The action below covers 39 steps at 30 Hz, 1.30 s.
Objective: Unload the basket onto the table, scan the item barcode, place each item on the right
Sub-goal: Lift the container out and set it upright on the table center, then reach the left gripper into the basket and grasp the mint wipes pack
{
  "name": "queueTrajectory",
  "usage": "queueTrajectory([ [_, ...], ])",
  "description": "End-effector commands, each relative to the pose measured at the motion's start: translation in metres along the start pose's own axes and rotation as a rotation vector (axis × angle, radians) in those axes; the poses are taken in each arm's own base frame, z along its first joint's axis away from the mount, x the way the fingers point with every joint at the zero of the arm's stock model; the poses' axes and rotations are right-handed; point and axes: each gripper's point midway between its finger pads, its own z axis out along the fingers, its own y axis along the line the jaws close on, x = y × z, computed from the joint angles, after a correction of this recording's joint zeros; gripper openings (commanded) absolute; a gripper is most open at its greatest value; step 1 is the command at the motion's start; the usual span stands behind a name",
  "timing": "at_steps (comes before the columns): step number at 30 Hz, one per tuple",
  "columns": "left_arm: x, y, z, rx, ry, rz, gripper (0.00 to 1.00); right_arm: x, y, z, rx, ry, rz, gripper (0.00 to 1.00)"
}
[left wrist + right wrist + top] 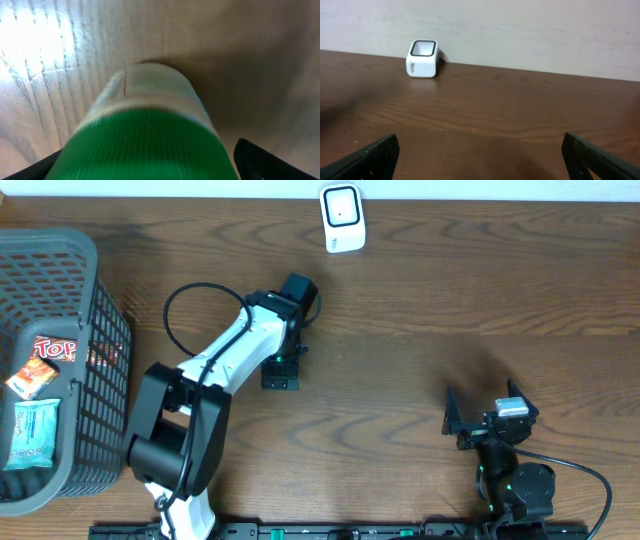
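Observation:
In the left wrist view the item, a pale container with a ribbed green cap (145,145), fills the space between my left gripper's (150,167) fingers. Its pale body reaches away toward the wood. A sliver of table shows between the cap and the right finger (260,160), so the jaws stand open around it. From overhead the left gripper (281,370) points down mid-table and covers the item. The white barcode scanner (342,218) (423,59) stands at the table's far edge. My right gripper (485,417) (482,155) is open with nothing in it, raised at the near right.
A grey mesh basket (95,370) stands at the left edge and holds a red snack packet (55,348) and other packets. The left arm (215,380) stretches from the near edge to mid-table. A pale wall (520,30) rises behind the scanner.

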Motion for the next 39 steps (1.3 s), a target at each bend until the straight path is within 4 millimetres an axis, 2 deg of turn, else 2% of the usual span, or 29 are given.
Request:
queueTrajectory([
  [1, 0.002, -0.029, -0.071, 0.209, 0.042, 0.111, 0.91, 0.002, -0.001, 0.000, 0.006, 0.006, 0.017, 0.99],
  [5, -0.008, -0.034, -0.159, 0.452, 0.057, 0.169, 0.91, 0.002, -0.001, 0.000, 0.006, 0.006, 0.017, 0.99],
  [6, -0.018, -0.031, -0.192, 0.552, 0.027, 0.211, 0.91, 0.002, -0.001, 0.000, 0.006, 0.006, 0.017, 0.99],
  [7, -0.024, -0.030, -0.212, 0.616, 0.000, 0.246, 0.91, 0.002, -0.001, 0.000, 0.006, 0.006, 0.017, 0.99],
  [8, -0.034, -0.028, -0.243, 0.718, -0.060, 0.306, 0.91, 0.002, -0.001, 0.000, 0.006, 0.006, 0.017, 0.99],
  [10, -0.052, -0.021, -0.287, 0.846, -0.171, 0.382, 0.91, 0.002, -0.001, 0.000, 0.006, 0.006, 0.017, 0.99],
  [11, -0.077, -0.011, -0.328, 0.940, -0.324, 0.448, 0.92, 0.002, -0.001, 0.000, 0.006, 0.006, 0.017, 0.99],
  [12, -0.094, -0.004, -0.348, 0.969, -0.425, 0.474, 0.92, 0.002, -0.001, 0.000, 0.006, 0.006, 0.017, 0.99],
  [13, -0.124, 0.012, -0.377, 0.986, -0.589, 0.484, 0.92, 0.002, -0.001, 0.000, 0.006, 0.006, 0.017, 0.99],
  [15, -0.179, 0.045, -0.411, 0.941, -0.820, 0.398, 0.92, 0.002, -0.001, 0.000, 0.006, 0.006, 0.017, 0.99],
  [16, -0.196, 0.058, -0.419, 0.917, -0.874, 0.346, 0.92, 0.002, -0.001, 0.000, 0.006, 0.006, 0.017, 0.99],
  [17, -0.227, 0.084, -0.429, 0.871, -0.951, 0.236, 0.92, 0.002, -0.001, 0.000, 0.006, 0.006, 0.017, 0.99],
  [20, -0.264, 0.111, -0.434, 0.792, -1.026, 0.120, 0.92, 0.002, -0.001, 0.000, 0.006, 0.006, 0.017, 0.99],
  [22, -0.282, 0.114, -0.426, 0.729, -1.032, 0.095, 0.92, 0.002, -0.001, 0.000, 0.006, 0.006, 0.017, 0.99],
  [24, -0.302, 0.113, -0.410, 0.656, -1.000, 0.057, 0.92, 0.002, -0.001, 0.000, 0.006, 0.006, 0.017, 0.99],
  [25, -0.317, 0.108, -0.391, 0.604, -0.940, 0.044, 0.92, 0.002, -0.001, 0.000, 0.006, 0.006, 0.017, 0.99],
  [26, -0.325, 0.107, -0.379, 0.576, -0.905, 0.037, 0.92, 0.002, -0.001, 0.000, 0.006, 0.006, 0.017, 0.99],
  [28, -0.348, 0.108, -0.340, 0.470, -0.784, 0.002, 0.92, 0.002, -0.001, 0.000, 0.006, 0.006, 0.017, 0.99],
  [29, -0.362, 0.114, -0.320, 0.403, -0.730, -0.038, 0.92, 0.002, -0.001, 0.000, 0.006, 0.006, 0.017, 0.99],
  [32, -0.390, 0.129, -0.278, 0.258, -0.634, -0.142, 0.92, 0.002, -0.001, 0.000, 0.006, 0.006, 0.017, 0.99],
  [33, -0.395, 0.131, -0.268, 0.226, -0.612, -0.151, 0.92, 0.002, -0.001, 0.000, 0.006, 0.006, 0.017, 0.99],
  [36, -0.410, 0.138, -0.216, 0.042, -0.493, -0.141, 0.92, 0.002, -0.001, 0.000, 0.006, 0.006, 0.017, 0.99],
  [39, -0.421, 0.140, -0.183, -0.104, -0.460, -0.105, 0.92, 0.002, -0.001, 0.000, 0.006, 0.006, 0.017, 0.99],
])
